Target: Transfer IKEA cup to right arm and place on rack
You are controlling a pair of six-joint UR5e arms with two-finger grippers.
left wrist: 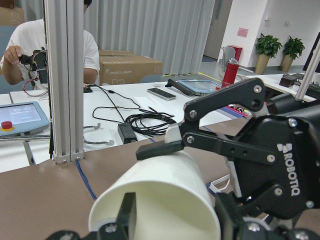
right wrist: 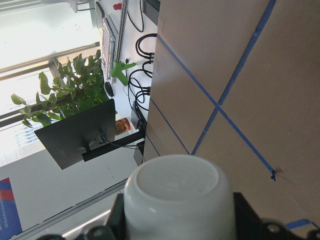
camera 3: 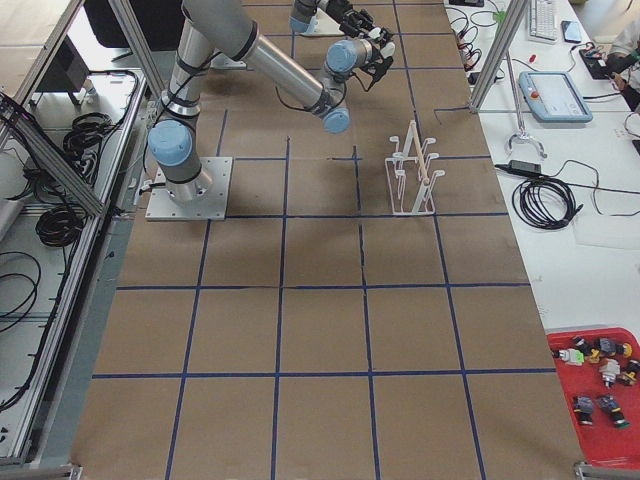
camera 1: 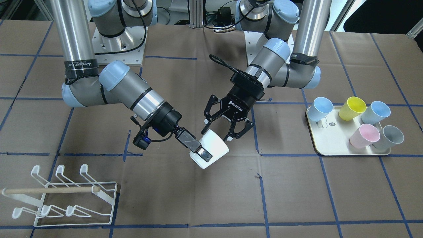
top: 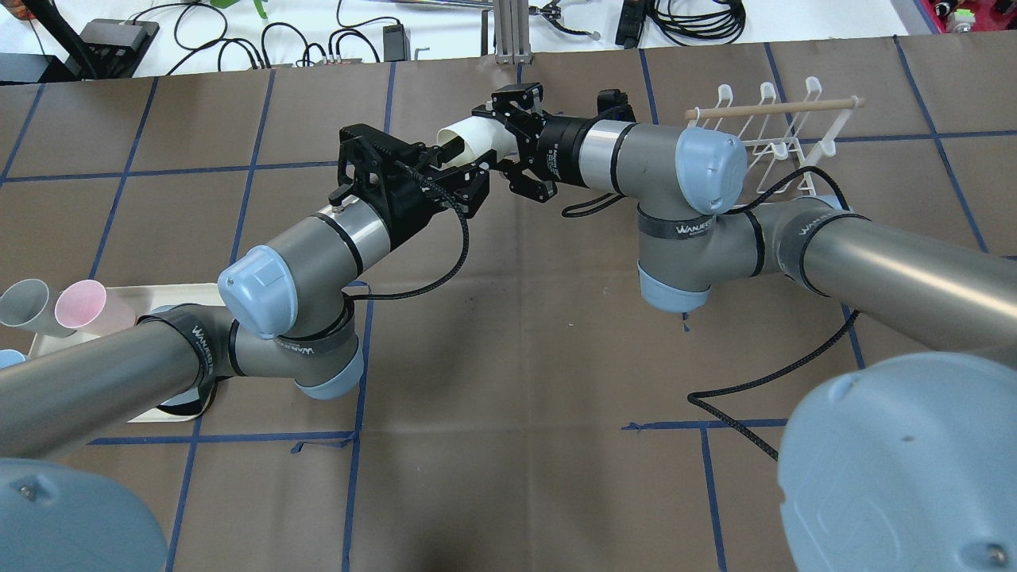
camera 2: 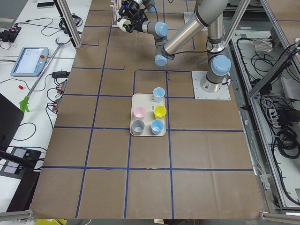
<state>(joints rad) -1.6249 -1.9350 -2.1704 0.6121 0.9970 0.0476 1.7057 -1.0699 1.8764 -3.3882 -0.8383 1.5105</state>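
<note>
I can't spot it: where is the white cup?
In the front-facing view the white cup is mid-table, aloft between the right gripper, view-left, and the left gripper.

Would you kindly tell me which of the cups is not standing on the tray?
The white cup, gripped in mid-air by the right gripper; the five coloured cups all stand on the cream tray.

The table point(camera 1: 198, 198) is covered in brown paper, crossed by a grid of dark blue tape lines. The cup point(camera 1: 216, 147) is plain white. The left gripper point(camera 1: 217, 134) is black with white lettering, and the right gripper point(camera 1: 203, 153) is black. The right arm point(camera 1: 145, 96) and left arm point(camera 1: 264, 62) are silver-grey with pale blue joint caps. The rack point(camera 1: 113, 201) is white wire with a pale wooden dowel point(camera 1: 49, 190). The tray point(camera 1: 327, 138) is cream with small dark printed figures. It holds a yellow cup point(camera 1: 353, 107), a pink cup point(camera 1: 364, 135), a grey cup point(camera 1: 390, 137) and two pale blue cups point(camera 1: 323, 108) point(camera 1: 375, 111).
</note>
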